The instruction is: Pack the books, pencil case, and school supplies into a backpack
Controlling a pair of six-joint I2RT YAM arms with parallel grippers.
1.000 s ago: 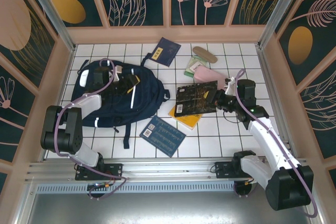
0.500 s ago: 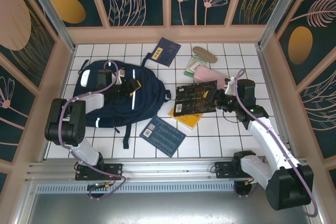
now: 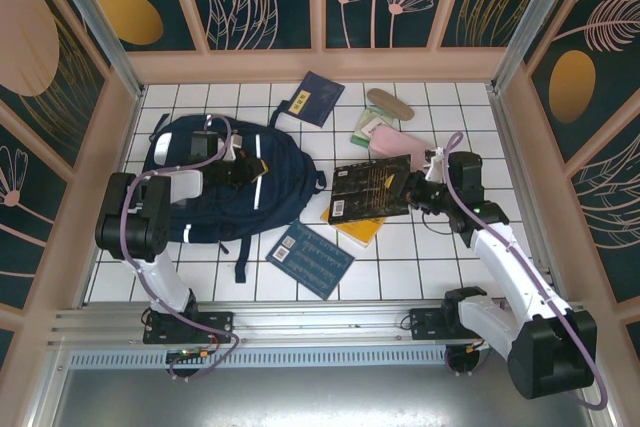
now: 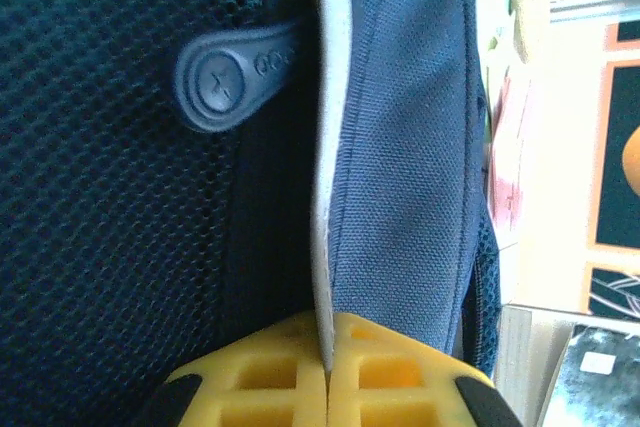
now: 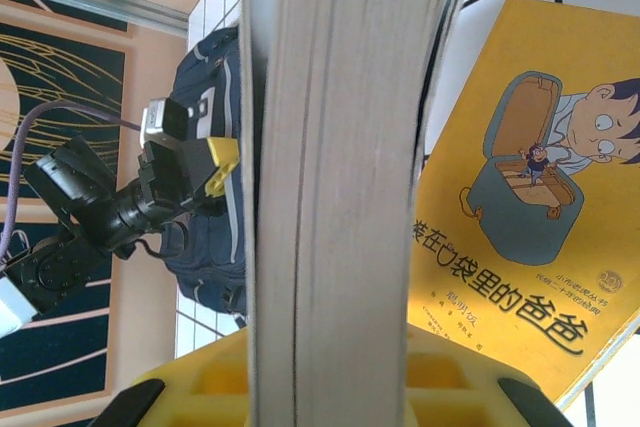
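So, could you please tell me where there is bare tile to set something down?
Bare tiles: at the front between the blue book and the right arm, and the far-right corner past the tan piece. Crowded around the black book, yellow book and pencil case.

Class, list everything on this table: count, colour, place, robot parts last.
backpack: one, navy, left side
black book: one, black, centre-right
yellow book: one, yellow, under black book
blue book: one, blue, near centre
booklet: one, navy, far centre
pencil case: one, pale pink, far right
oval piece: one, tan, beyond pencil case
pack: one, pale green, beside pencil case
left gripper: one, yellow, shut on backpack
right gripper: one, yellow, shut on black book
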